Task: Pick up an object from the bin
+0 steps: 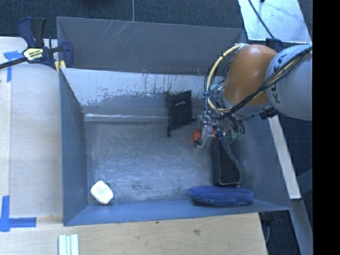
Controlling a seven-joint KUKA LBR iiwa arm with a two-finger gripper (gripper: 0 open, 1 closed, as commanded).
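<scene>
Hovering with the pincer (210,133), impossible to tell whether open, near the long black rectangular box (226,168), probably needing descent next.

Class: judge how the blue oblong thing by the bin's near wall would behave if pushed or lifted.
The blue oblong thing looks soft and rounded, so it would probably sag if lifted by one end. It lies flat and low, so a push would likely slide it rather than roll or tip it.

Gripper (210,132) low at the bin's (71,142) right side
A black oblong thing (226,169) lies just beside it (blue pouch (221,196) by the front wall).
</scene>
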